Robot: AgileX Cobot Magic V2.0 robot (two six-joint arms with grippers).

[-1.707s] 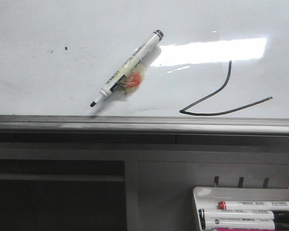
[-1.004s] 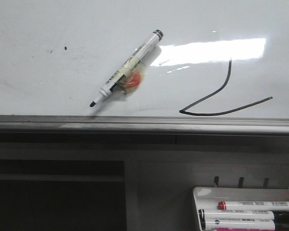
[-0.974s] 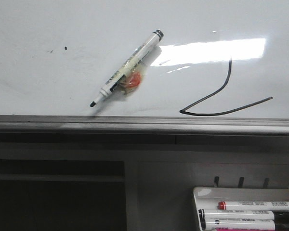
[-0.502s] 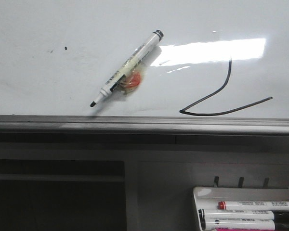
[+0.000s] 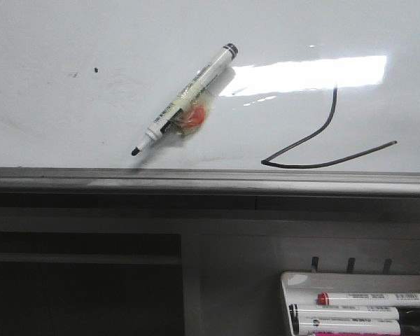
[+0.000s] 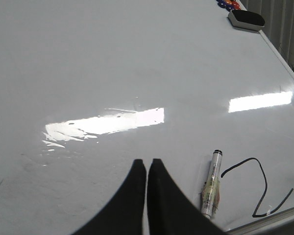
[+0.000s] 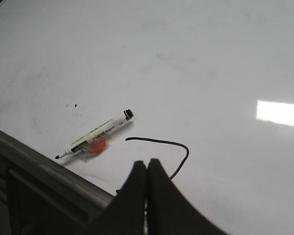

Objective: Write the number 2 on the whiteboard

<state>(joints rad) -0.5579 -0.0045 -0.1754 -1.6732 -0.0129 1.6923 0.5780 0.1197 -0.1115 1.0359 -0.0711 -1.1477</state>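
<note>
The whiteboard (image 5: pixel 70 42) is glossy white with a grey metal edge (image 5: pixel 196 178). The number 2 (image 5: pixel 315 136) is a thin black line near its front right; its top is lost in the glare in the front view. It shows whole in the left wrist view (image 6: pixel 257 183) and partly behind the fingers in the right wrist view (image 7: pixel 161 143). An uncapped black marker (image 5: pixel 185 98) with tape and an orange patch lies on the board left of the 2, also in the left wrist view (image 6: pixel 211 186) and the right wrist view (image 7: pixel 95 134). My left gripper (image 6: pixel 146 162) and right gripper (image 7: pixel 146 163) are shut, empty, above the board.
A white tray (image 5: pixel 357 308) with several markers hangs below the board's edge at the front right. Small black specks (image 5: pixel 96 70) mark the board's left part. An eraser (image 6: pixel 246 18) and magnets sit at the board's far corner.
</note>
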